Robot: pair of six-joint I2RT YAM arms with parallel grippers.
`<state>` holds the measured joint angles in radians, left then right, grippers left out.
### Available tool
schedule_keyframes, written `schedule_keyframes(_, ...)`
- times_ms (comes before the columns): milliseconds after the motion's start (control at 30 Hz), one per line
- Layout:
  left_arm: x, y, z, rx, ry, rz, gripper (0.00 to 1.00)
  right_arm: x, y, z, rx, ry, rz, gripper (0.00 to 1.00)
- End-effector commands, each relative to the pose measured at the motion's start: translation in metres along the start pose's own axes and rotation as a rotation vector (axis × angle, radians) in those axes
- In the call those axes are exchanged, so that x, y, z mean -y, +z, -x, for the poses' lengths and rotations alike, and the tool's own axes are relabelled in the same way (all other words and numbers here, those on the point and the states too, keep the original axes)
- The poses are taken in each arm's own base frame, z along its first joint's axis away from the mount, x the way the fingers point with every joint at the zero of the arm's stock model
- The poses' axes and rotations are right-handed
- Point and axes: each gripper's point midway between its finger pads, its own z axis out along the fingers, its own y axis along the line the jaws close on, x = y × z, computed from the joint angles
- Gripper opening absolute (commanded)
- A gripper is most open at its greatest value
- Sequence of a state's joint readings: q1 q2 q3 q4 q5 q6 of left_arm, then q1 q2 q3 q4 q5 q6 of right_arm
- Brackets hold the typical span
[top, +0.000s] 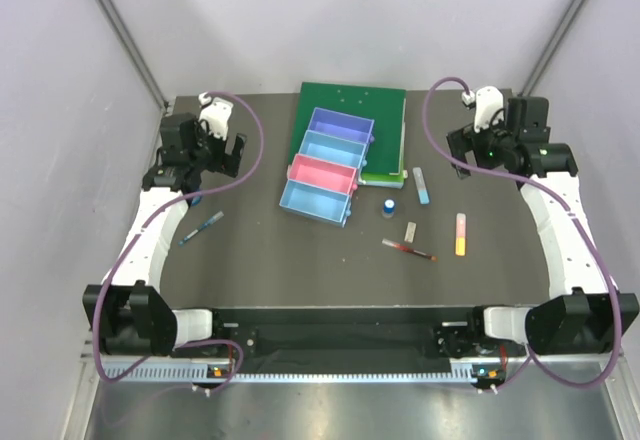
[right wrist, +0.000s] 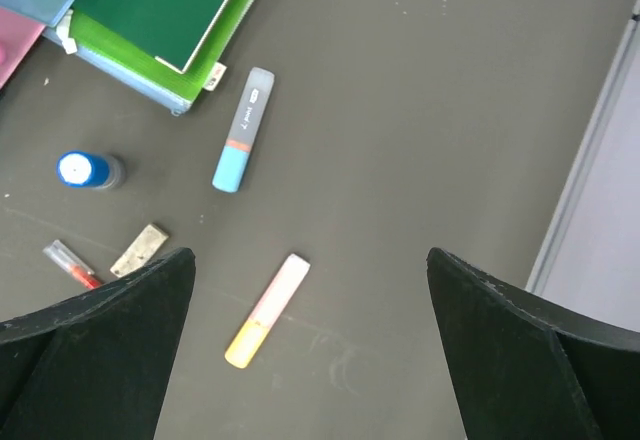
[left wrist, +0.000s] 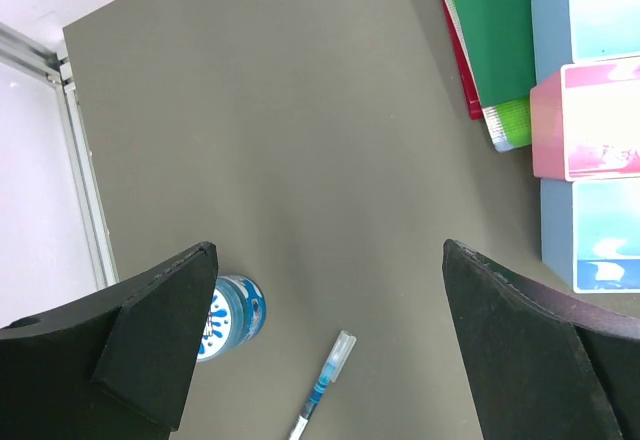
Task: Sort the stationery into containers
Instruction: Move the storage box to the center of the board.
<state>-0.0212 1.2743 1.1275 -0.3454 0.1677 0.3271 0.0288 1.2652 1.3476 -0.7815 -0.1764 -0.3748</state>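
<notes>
Four trays sit side by side mid-table: purple (top: 340, 123), light blue (top: 333, 148), pink (top: 322, 173) and blue (top: 316, 202). To their right lie a blue-white marker (top: 422, 186), a blue-capped bottle (top: 388, 206), a small eraser (top: 410, 231), a red pen (top: 408, 250) and a pink-yellow stick (top: 461, 234). A blue pen (top: 201, 228) and a dark-blue tape roll (left wrist: 232, 315) lie at the left. My left gripper (left wrist: 328, 250) is open and empty above the pen (left wrist: 325, 385). My right gripper (right wrist: 308, 255) is open and empty above the stick (right wrist: 267, 310).
A large green binder (top: 350, 98) lies under the far trays at the back of the table. The left table edge with a metal rail (left wrist: 85, 190) is close to the tape roll. The right table edge (right wrist: 590, 160) is near my right gripper.
</notes>
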Motion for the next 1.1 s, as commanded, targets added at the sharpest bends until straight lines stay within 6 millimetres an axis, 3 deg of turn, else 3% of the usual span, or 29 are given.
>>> schedule_keyframes(0,-0.003,-0.004,0.017,0.046,0.050,-0.008,0.99,0.007,-0.015,0.004,0.036,-0.055,-0.065,1.00)
schedule_keyframes(133,0.015,0.004,0.022,0.053,0.093,-0.109,0.99,0.011,-0.021,0.004,0.072,-0.132,-0.099,1.00)
schedule_keyframes(200,0.027,0.008,0.035,0.081,0.130,-0.160,0.99,0.014,-0.021,0.004,0.086,-0.200,-0.114,1.00)
schedule_keyframes(233,0.034,0.018,0.034,0.071,0.134,-0.190,0.99,0.016,-0.024,0.007,0.105,-0.209,-0.130,1.00)
schedule_keyframes(300,0.050,0.027,0.053,0.094,0.160,-0.228,0.99,0.020,-0.022,0.012,0.131,-0.250,-0.147,1.00)
schedule_keyframes(333,0.058,0.042,0.049,0.066,0.160,-0.253,0.99,0.019,-0.020,0.015,0.140,-0.276,-0.134,1.00)
schedule_keyframes(400,0.078,0.052,0.068,0.103,0.190,-0.307,0.99,0.021,-0.017,0.021,0.155,-0.268,-0.142,1.00)
schedule_keyframes(500,0.105,0.073,0.079,0.129,0.269,-0.357,0.99,0.023,-0.010,0.028,0.148,-0.285,-0.129,1.00)
schedule_keyframes(633,0.141,0.101,0.071,0.056,0.323,-0.427,0.99,0.029,0.002,0.031,0.101,-0.282,-0.126,1.00)
schedule_keyframes(900,0.148,0.114,0.091,-0.024,0.059,-0.399,0.98,0.034,0.001,0.031,0.128,-0.302,-0.164,1.00)
schedule_keyframes(967,0.153,0.115,0.095,-0.029,0.091,-0.387,0.98,0.034,0.002,0.030,0.127,-0.309,-0.164,1.00)
schedule_keyframes(1033,0.168,0.111,0.087,-0.044,0.161,-0.456,0.97,0.034,0.005,0.029,0.123,-0.312,-0.161,1.00)
schedule_keyframes(1067,0.174,0.111,0.073,-0.047,0.249,-0.507,0.97,0.035,0.006,0.029,0.122,-0.315,-0.162,1.00)
